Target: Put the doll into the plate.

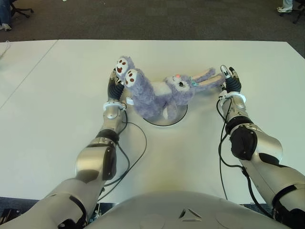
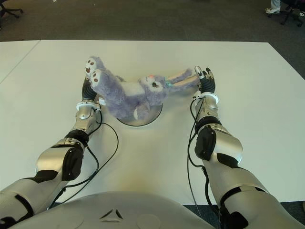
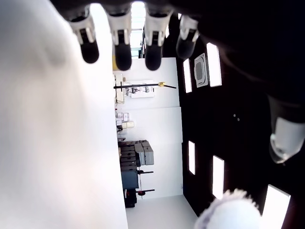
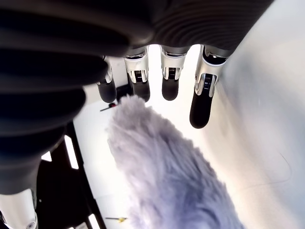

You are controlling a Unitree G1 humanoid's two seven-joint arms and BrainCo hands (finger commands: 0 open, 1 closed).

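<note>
A purple plush rabbit doll [image 1: 157, 95] is seen lying across a round white plate [image 1: 176, 117] near the middle of the white tabletop [image 1: 57, 95], its body over the plate. Its feet stick out past the plate on one side, where the left hand [image 1: 114, 85] is placed just beside them, fingers [image 3: 121, 47] straight and grasping nothing. Its ears reach past the plate's other side to the right hand [image 1: 230, 80], whose fingers [image 4: 200, 102] are extended and unclenched alongside the ear.
</note>
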